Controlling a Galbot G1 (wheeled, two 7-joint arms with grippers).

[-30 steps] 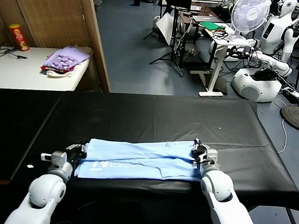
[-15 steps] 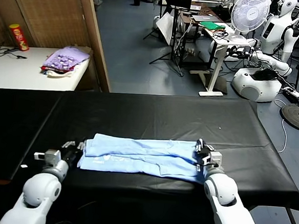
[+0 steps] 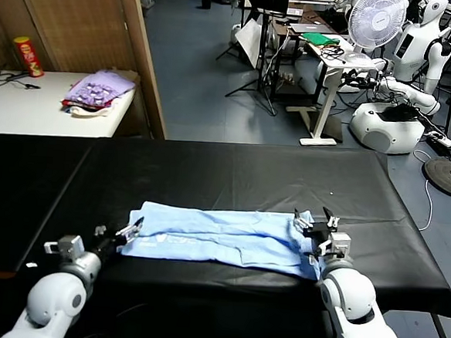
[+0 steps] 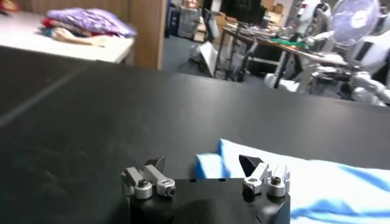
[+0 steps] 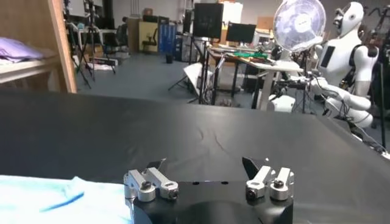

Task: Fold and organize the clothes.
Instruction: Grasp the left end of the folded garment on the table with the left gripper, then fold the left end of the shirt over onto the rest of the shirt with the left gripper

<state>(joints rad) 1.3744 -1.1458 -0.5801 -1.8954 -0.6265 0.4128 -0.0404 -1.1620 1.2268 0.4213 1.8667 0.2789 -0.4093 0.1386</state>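
Hands [image 3: 119, 233] open beside T-shirt [image 3: 221, 234]

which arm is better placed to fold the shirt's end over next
Either; slightly the left. The left gripper is open just off the T-shirt's narrow end, and the right gripper is open over the opposite end.

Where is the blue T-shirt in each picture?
Head view: the blue T-shirt lies flat near the front edge of the black table, between the two arms.
Left wrist view: low, just past the left claw.
Right wrist view: in a low corner.
Shared landmark: the white fan.
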